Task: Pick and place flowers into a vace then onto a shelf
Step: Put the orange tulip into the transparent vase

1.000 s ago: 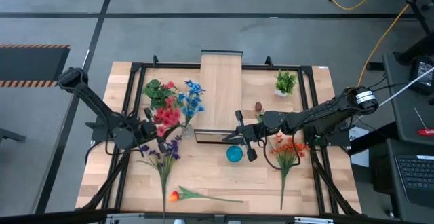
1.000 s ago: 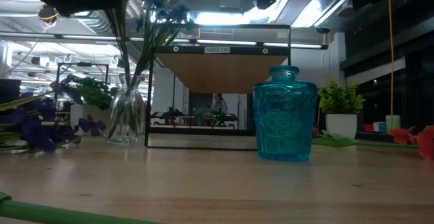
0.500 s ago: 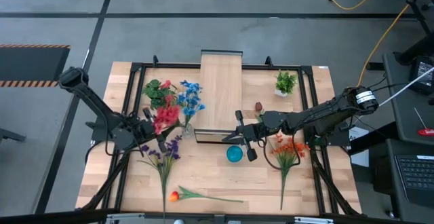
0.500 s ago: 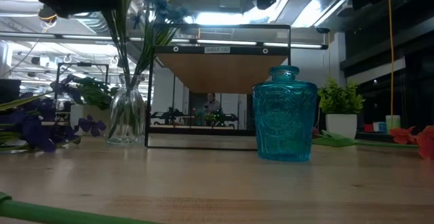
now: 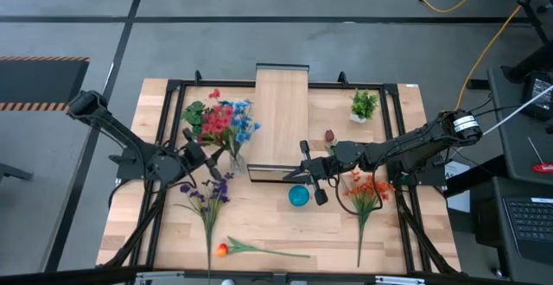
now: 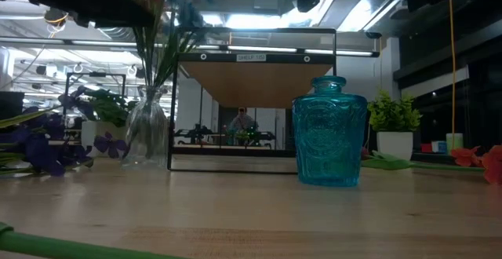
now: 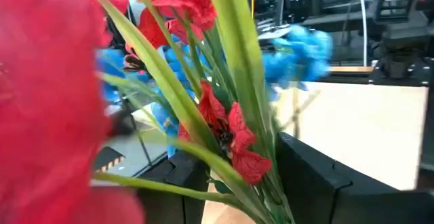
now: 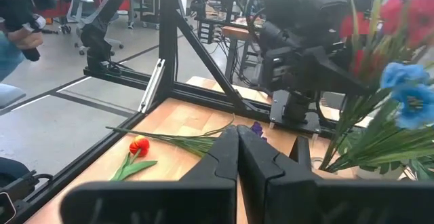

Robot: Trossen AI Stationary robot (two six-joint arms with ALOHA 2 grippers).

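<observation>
My left gripper [image 5: 206, 158] [image 7: 254, 183] is part open around a red-flowered stem [image 5: 219, 117] beside the clear glass vase [image 5: 238, 161] [image 6: 147, 136]. That vase holds blue flowers [image 5: 248, 123]. In the low view green stems run down to the vase's mouth, but whether the red stem is inside I cannot tell. My right gripper [image 5: 298, 174] [image 8: 237, 149] hovers shut, empty, just beyond the blue vase [image 5: 298, 196] [image 6: 329, 132]. The shelf [image 5: 281, 117] [image 6: 255, 82] stands behind the blue vase and to the right of the glass vase. Purple flowers [image 5: 207, 194], orange flowers [image 5: 367, 190] and a red tulip [image 5: 221, 250] lie flat on the table. My left gripper holds the red flower's green stems [image 7: 261, 173] loosely between its two part-open fingers, well below the blooms. It comes level from the table's left, with the fingers across the stems. The flower is lifted and stands nearly upright, with the blooms [image 7: 176, 7] leaning toward the far edge above the blue flowers.
A dark red tulip [image 5: 329, 136] lies right of the shelf. One small potted green plant [image 5: 364, 105] stands at the far right, another [image 5: 193, 112] at the far left. A black frame [image 5: 173, 86] runs round the table. People show in the room beyond.
My left gripper has swung the red flower from over the table's left toward the far edge and the glass vase. The blooms now stand above the blue flowers. The gripper has stayed part open around the stem. The right arm has kept still.
</observation>
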